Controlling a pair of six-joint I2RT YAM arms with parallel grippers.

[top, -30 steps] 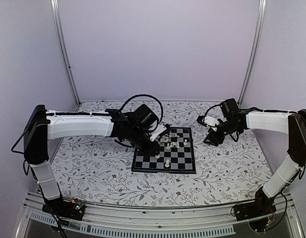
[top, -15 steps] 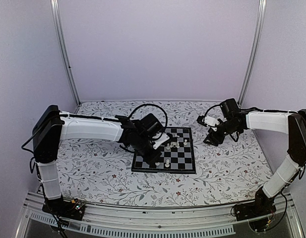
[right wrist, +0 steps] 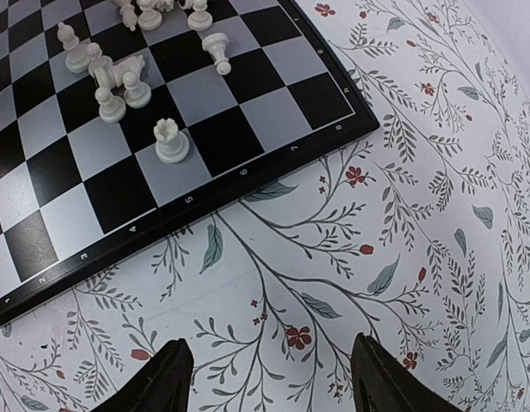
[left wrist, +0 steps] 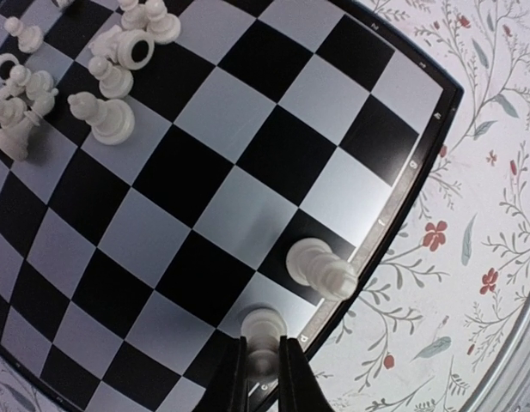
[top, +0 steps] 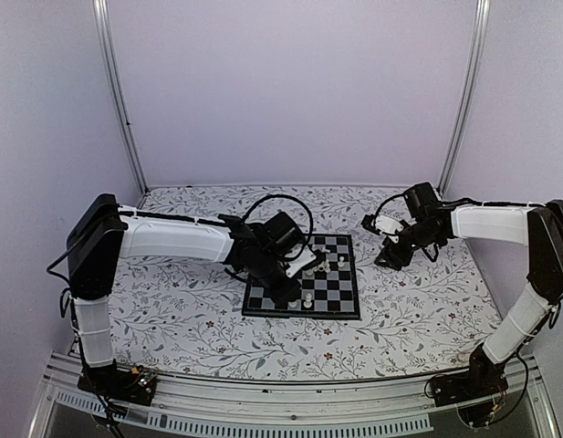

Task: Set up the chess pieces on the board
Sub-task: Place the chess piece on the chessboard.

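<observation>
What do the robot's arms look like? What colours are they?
The left arm and the right arm look the same. Each has long white covers, a bit like sleeves, with chunky black joints between them. The left gripper and the right gripper are black, and each has two fingers. A thin black cable loops up near each wrist.

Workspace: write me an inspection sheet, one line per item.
Surface: white floral-patterned table.
Job's things: flat black-and-pale checked chessboard; small cream chess pieces heaped together, some tipped; lone cream piece upright in the edge row.
Clutter: nothing seen.
Grippers: left claw shut on a second cream piece beside it; right claw open, empty, over bare table next to the board.
Cables: black cable loop arching over the left wrist.
Surroundings: pale lilac walls, metal corner posts.
</observation>
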